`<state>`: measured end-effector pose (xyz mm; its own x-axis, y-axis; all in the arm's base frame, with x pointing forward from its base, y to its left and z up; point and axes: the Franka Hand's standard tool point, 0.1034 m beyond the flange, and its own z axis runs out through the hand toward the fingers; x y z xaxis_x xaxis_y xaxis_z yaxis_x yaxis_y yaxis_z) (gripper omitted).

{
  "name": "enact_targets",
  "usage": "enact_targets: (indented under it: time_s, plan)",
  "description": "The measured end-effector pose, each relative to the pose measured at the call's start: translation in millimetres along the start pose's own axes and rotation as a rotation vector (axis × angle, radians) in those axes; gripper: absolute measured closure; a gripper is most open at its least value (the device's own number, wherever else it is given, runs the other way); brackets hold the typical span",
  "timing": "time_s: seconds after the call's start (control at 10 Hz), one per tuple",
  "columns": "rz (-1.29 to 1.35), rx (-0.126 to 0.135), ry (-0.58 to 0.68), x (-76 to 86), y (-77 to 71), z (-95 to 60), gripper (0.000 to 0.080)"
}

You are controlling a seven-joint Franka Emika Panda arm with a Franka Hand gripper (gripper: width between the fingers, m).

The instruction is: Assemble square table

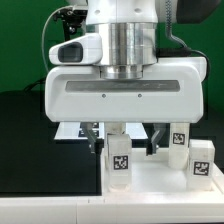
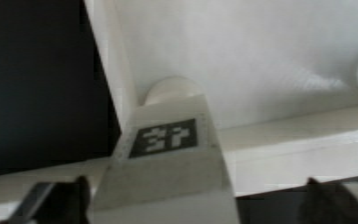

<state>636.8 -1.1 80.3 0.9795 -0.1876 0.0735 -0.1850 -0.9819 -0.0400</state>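
Observation:
The square table's white slab (image 1: 150, 185) lies flat at the front of the exterior view. One white leg (image 1: 119, 156) with a black-and-white tag stands upright near the slab's corner on that view's left. My gripper (image 1: 124, 146) hangs straight above this leg, its dark fingers on either side of it. In the wrist view the tagged leg (image 2: 165, 138) lies between the two fingertips (image 2: 55, 200), and the gripper (image 2: 197, 202) looks open, with a gap on one side. Two more tagged legs (image 1: 178, 148) (image 1: 202, 160) stand on the exterior view's right.
The black table top (image 1: 40, 150) stretches to the exterior view's left of the slab. A flat white sheet, the marker board (image 1: 72, 130), lies behind the gripper. The arm's large white hand (image 1: 125, 95) hides most of the middle of the scene.

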Motion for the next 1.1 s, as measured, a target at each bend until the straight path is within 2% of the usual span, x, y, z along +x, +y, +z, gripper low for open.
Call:
enact_targets:
  time_s: [0.1, 0.2, 0.3, 0.6, 0.8, 0.9, 1.0, 1.1]
  plan:
    - [0.002, 0.0, 0.0, 0.0, 0.2, 0.2, 0.0383]
    - [0.103, 0.001, -0.001, -0.3, -0.2, 0.5, 0.0383]
    - [0.153, 0.001, -0.001, -0.5, 0.1, 0.9, 0.0514]
    - [0.536, -0.009, -0.001, 0.5, 0.2, 2.4, 0.0514]
    - [0.889, -0.01, -0.005, 1.3, 1.7, 3.4, 0.0514]
    - [1.075, 0.012, -0.005, 0.7, 2.8, 3.6, 0.0514]
    - [1.229, 0.044, -0.007, -0.8, 4.2, 3.8, 0.0514]
    - [1.356, 0.061, -0.006, -2.0, 4.9, 3.7, 0.0514]
